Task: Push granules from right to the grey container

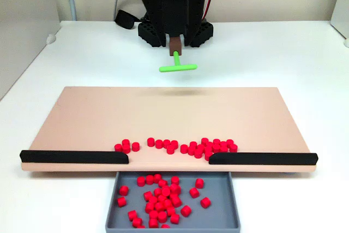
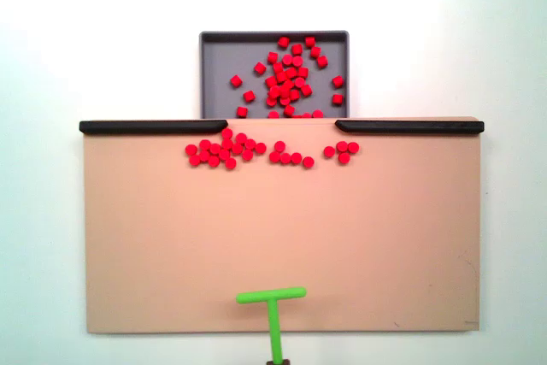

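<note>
Stick far from the red bits

In the top-down fixed view, the granules (image 2: 256, 150) lie in a row left to right by the board's (image 2: 171, 245) gap, at 12 o'clock from the stick (image 2: 272, 297). The tray (image 2: 218, 66) sits just past them. The fingers (image 1: 175, 45) are clenched on the stick.

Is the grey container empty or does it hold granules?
Not empty: the grey container holds many red granules, while others lie on the beige board.

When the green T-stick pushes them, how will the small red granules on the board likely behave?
The small red cylindrical granules look light and loose, so they would probably scatter. Their stubby round shape suggests some may roll sideways, behind the black strips, missing the grey plastic tray.
</note>
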You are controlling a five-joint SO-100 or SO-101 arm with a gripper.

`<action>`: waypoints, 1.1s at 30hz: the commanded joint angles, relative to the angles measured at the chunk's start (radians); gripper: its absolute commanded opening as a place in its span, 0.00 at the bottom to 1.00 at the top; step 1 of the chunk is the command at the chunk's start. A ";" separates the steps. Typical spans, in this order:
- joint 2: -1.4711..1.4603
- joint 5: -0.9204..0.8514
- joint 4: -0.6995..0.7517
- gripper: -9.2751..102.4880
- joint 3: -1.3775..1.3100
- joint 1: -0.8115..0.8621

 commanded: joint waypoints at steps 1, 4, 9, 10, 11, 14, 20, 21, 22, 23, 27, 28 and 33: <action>0.011 -0.115 0.000 0.08 -0.018 0.069; 0.020 -0.249 0.000 0.08 -0.021 0.138; -0.012 -0.607 0.000 0.08 -0.051 0.261; -0.032 -0.703 0.000 0.08 -0.067 0.284; -0.055 -0.796 0.000 0.08 -0.089 0.302; -0.130 -1.005 0.000 0.08 -0.167 0.344; -0.267 -1.298 0.012 0.08 -0.318 0.410; -0.293 -1.336 0.012 0.08 -0.345 0.417; -0.319 -1.381 0.012 0.08 -0.373 0.425; -0.347 -1.436 0.012 0.08 -0.400 0.436; -0.456 -1.674 0.012 0.08 -0.517 0.471; -0.482 -1.698 0.012 0.08 -0.543 0.472; -0.589 -1.727 0.012 0.08 -0.660 0.454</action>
